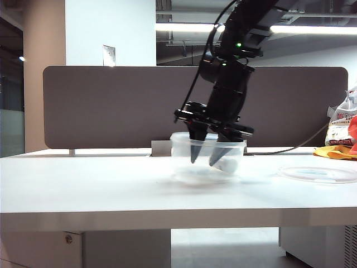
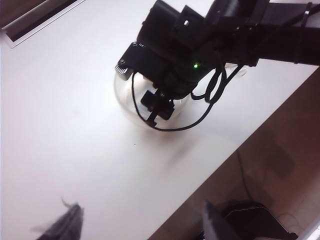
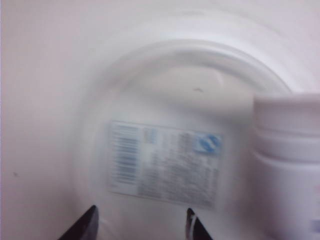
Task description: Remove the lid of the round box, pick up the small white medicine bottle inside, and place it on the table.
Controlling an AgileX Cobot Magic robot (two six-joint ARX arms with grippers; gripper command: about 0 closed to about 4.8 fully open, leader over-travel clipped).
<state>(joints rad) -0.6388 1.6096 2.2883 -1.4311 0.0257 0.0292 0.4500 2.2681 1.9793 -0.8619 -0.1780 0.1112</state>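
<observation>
White and wide, the surface [image 1: 83, 184] is carrying everything here, with its thick front edge nearest the exterior camera. Closest in, the left end effector [image 2: 142, 222] is hanging well clear of the work, its fingers spread wide and gripping nothing, looking on from above. Further in, the round box [image 1: 207, 159] is sitting open near the middle, and the lid [image 1: 319, 174] is lying flat on the surface well off to the right, so the first step looks finished. The step in hand is the pick: the right end effector [image 1: 205, 159] is reaching down inside the box with its fingers parted and empty. The small white medicine bottle [image 3: 290, 165] is lying in the box just beside those fingers, not between them, though the blurred wrist view makes the gap hard to judge. Next, the end effector is probably needing to shift sideways to straddle the bottle before closing. Behind all this, a dark divider panel [image 1: 111, 106] is backing the surface.
</observation>
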